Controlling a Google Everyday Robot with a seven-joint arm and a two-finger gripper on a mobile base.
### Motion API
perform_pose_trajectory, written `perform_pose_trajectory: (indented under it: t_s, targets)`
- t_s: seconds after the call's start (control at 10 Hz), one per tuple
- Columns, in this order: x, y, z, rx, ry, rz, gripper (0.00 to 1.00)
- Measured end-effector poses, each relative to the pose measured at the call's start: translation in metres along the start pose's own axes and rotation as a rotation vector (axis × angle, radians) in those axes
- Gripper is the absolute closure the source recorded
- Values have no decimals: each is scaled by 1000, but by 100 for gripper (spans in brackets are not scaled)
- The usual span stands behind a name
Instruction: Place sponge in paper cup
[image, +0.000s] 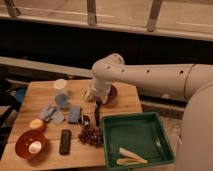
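A white paper cup (60, 84) stands upright at the back of the wooden table (30, 97). A blue sponge (74, 113) lies in front of it, among other blue and grey pieces (49, 112), with one more blue piece (62, 100) just below the cup. My gripper (97, 111) hangs under the white arm (145, 77), low over the table's middle. It is just to the right of the sponge and well to the right of and in front of the cup.
A dark red bowl (111, 95) sits behind the arm. A bunch of grapes (91, 134) lies below the gripper. A green tray (142, 127) with yellow pieces (127, 156) stands at the right. A black remote (65, 141), an orange bowl (22, 142) and a yellow fruit (36, 124) are at the front left.
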Motion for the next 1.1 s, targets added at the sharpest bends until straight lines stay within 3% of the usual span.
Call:
perform_pose_trajectory:
  t_s: [0.2, 0.4, 0.7, 1.1]
  targets:
    - [1, 4, 3, 2, 2, -17, 35]
    - [0, 24, 19, 1, 8, -60, 35]
    - [-10, 74, 55, -27, 30, -115, 35]
    - [-24, 105, 101, -63, 71, -156, 35]
